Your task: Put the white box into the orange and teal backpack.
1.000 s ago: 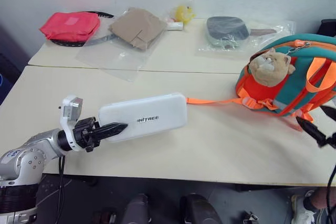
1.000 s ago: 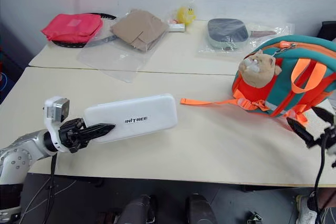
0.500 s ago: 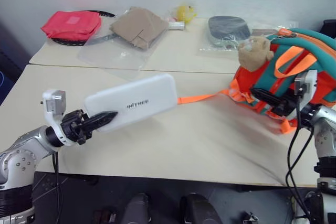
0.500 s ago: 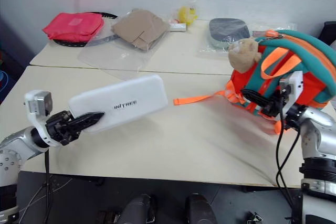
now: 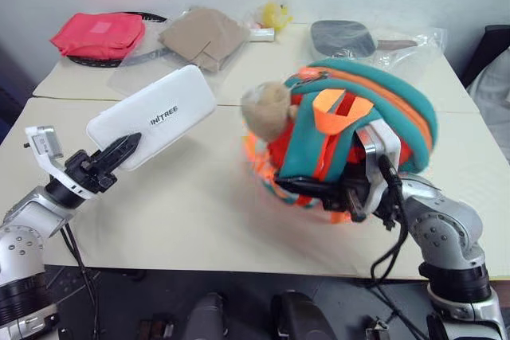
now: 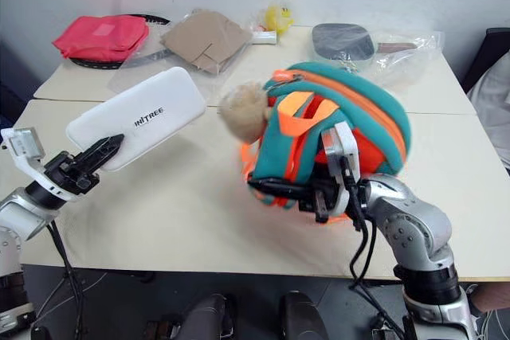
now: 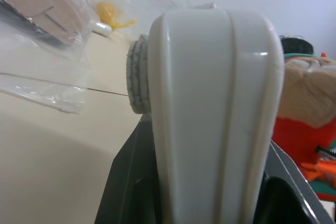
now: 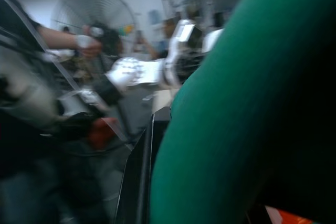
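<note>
Change since earlier: backpack point(image 5: 358, 129) has gone from the right edge of the frame to centre-right; box point(image 5: 151, 115) has risen and tilted up toward the upper left.
Backpack: teal with orange panels, raised off the table point(image 5: 199, 220), a tan plush head point(image 5: 265, 107) on its left side, edges blurred.
Right gripper point(image 6: 279, 189): across the front of the backpack's lower part, jaws pressed together on the fabric, holding it up.
Box: white, flat, dark lettering on the lid, left of centre, clear of the table, well apart from the backpack.
Left gripper point(image 5: 121, 149): lower left, jaws pinching the box's near end.
Rear of table: red pouch point(image 5: 97, 36), tan item in a clear bag point(image 5: 203, 37), paddle point(image 5: 343, 36) in a bag, small yellow toy point(image 5: 276, 15).
</note>
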Controlling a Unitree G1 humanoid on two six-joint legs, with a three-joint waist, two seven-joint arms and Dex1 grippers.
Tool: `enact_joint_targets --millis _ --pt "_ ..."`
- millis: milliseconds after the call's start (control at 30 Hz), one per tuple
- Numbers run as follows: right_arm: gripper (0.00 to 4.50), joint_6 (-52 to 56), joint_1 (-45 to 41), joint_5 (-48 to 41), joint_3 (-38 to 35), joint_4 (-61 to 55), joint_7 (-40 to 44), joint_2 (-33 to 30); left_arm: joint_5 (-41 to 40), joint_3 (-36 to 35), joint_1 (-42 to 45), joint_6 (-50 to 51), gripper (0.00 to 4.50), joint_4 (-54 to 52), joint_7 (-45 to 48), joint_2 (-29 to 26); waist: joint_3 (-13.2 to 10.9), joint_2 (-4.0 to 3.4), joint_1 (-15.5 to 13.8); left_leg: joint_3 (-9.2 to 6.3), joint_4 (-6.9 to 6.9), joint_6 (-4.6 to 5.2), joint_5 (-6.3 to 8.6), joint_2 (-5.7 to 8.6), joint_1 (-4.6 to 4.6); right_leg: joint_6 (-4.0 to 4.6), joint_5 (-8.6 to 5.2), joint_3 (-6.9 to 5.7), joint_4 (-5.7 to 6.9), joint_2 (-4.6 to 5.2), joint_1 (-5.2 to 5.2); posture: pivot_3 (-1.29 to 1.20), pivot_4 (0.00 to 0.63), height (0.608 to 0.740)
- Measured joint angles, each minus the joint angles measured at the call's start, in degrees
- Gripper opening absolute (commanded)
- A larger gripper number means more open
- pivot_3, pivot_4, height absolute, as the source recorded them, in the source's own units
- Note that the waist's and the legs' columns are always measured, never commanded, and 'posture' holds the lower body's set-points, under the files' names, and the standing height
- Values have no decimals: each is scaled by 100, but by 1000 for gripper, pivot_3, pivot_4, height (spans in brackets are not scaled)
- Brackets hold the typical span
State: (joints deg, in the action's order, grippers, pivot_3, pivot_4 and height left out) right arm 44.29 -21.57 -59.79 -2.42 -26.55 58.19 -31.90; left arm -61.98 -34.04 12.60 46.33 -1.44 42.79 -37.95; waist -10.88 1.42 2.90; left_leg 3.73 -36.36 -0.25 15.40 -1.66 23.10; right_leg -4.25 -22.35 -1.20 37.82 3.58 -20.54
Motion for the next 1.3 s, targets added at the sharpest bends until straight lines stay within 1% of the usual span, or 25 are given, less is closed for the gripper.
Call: enact_joint_targets --millis 100,200,333,400,567,600,700,800,1000,1100,1200,1267,1300 --pt "14 456 28 -442 -232 -3 134 -675 -320 -255 -137 54 1264 -265 109 -12 -6 11 -3 -2 -4 12 7 1 5 0 0 0 -22 3 0 0 150 740" --pt "14 518 77 -328 -435 279 367 -1210 -756 -525 -337 113 1264 -826 202 -97 -5 13 -7 -5 -1 12 7 -1 5 0 0 -4 -30 1 2 0 150 740" --pt "14 479 70 -78 -470 753 368 -1262 -1454 -688 -529 290 1264 -1587 55 -182 -5 13 -7 -6 -2 19 3 -1 2 0 0 -3 -19 -1 3 0 150 740" --pt "14 482 60 -22 -468 868 407 -1266 -1525 -613 -505 284 1264 -1835 -9 -221 -5 13 -15 -7 -3 23 1 0 2 0 0 -3 -15 -1 3 0 150 740" --pt "14 588 47 138 -329 979 901 -1638 -759 393 277 -188 1264 -1759 96 -122 -7 10 -159 -7 -11 27 -2 4 0 -1 1 -4 -13 -4 7 0 150 740" --pt "14 591 48 202 -307 1073 1003 -1728 -459 718 453 -332 1264 -1670 253 -137 -7 11 -165 -4 -14 24 -3 5 1 -2 2 -2 -15 -4 9 0 150 740" --pt "14 586 47 307 -297 1231 1142 -1775 175 1305 719 -628 1264 -1337 685 -194 -7 11 -145 0 -14 10 -10 4 3 -2 2 0 -19 -6 7 0 150 740" --pt "14 575 70 394 -300 1328 1150 -1773 571 1646 795 -824 1264 -1224 1128 -376 -7 10 -110 5 -12 6 -10 -1 7 -2 2 5 -20 -10 1 0 150 740" --pt "14 555 228 461 -309 1327 1152 -1750 1366 2345 1044 -1264 1264 -844 1689 -411 -7 10 -156 0 -25 13 -8 1 7 -3 2 1 -18 -7 9 0 150 740" --pt "14 555 239 467 -306 1322 1148 -1725 1754 2789 1583 -1297 1264 -692 1667 -322 -7 11 -210 -4 -47 35 5 1 10 -9 5 0 -13 -7 12 0 150 740" --pt "14 522 231 499 -325 1342 1169 -1714 2284 3546 2664 -1065 1264 -350 1566 78 -8 11 -311 -12 -69 35 6 2 21 -15 9 -7 -10 -8 15 0 150 740" --pt "14 487 223 535 -318 1344 1246 -1718 2837 4203 3484 -1084 1264 50 1517 526 -7 11 -352 -3 -74 34 6 9 21 -24 13 2 -16 -6 18 0 150 740" --pt "14 470 203 548 -287 1333 1285 -1718 3069 4444 3751 -1147 1264 259 1490 752 -7 11 -354 5 -73 37 8 10 21 -31 17 8 -19 -7 18 0 150 740"
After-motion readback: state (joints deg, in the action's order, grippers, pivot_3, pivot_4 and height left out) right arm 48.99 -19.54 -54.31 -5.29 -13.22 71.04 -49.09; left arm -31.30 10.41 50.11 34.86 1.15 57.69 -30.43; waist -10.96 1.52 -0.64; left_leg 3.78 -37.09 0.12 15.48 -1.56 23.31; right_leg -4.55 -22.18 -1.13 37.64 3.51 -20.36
